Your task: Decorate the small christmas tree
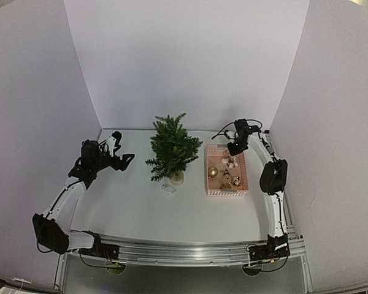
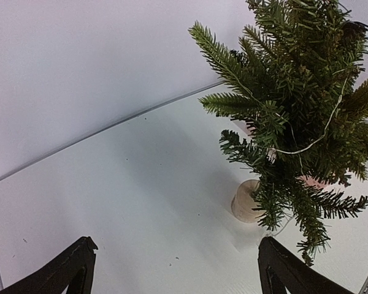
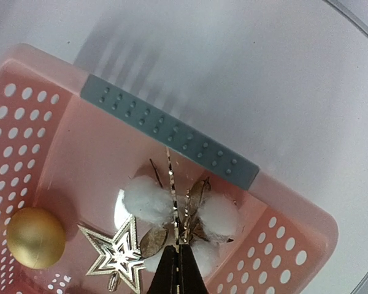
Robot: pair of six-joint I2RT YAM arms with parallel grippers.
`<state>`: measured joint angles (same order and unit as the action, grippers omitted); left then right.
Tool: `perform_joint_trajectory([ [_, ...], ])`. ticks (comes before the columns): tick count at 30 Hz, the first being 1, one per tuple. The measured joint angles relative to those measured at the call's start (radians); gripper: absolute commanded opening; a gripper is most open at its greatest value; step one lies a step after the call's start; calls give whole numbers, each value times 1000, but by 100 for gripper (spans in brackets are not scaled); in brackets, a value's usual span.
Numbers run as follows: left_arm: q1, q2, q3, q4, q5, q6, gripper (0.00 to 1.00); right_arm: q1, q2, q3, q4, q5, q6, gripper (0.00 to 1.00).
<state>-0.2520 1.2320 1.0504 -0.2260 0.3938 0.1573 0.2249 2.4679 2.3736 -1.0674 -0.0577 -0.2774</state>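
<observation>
The small christmas tree (image 1: 172,149) stands on its pale base (image 1: 176,178) at mid-table; the left wrist view shows its branches (image 2: 294,92) and base (image 2: 245,202) close by, with a thin white cord draped over them. My left gripper (image 1: 126,154) hovers to the tree's left, open, its fingers (image 2: 288,269) wide apart and holding nothing. My right gripper (image 1: 235,148) hangs over the far end of the pink basket (image 1: 243,177). It (image 3: 179,248) is shut on a glittery gold ornament over a white cotton ornament (image 3: 146,199) lying in the basket.
In the basket (image 3: 24,110) with its grey-blue handle (image 3: 172,131) lie a silver-gold star (image 3: 116,256) and a gold ball (image 3: 35,237). A small clear object (image 1: 168,188) lies before the tree's base. White walls close off the table on three sides.
</observation>
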Motion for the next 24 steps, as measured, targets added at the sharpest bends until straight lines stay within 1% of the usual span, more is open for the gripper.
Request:
perform_joint_trajectory([
  [15, 0, -2, 0, 2, 31, 3, 92, 0, -233, -44, -20, -119, 50, 0],
  [19, 0, -13, 0, 10, 48, 1, 92, 0, -343, -95, -39, -182, 69, 0],
  [24, 0, -34, 1, 33, 90, -7, 93, 3, -517, -101, -47, -269, 97, 0],
])
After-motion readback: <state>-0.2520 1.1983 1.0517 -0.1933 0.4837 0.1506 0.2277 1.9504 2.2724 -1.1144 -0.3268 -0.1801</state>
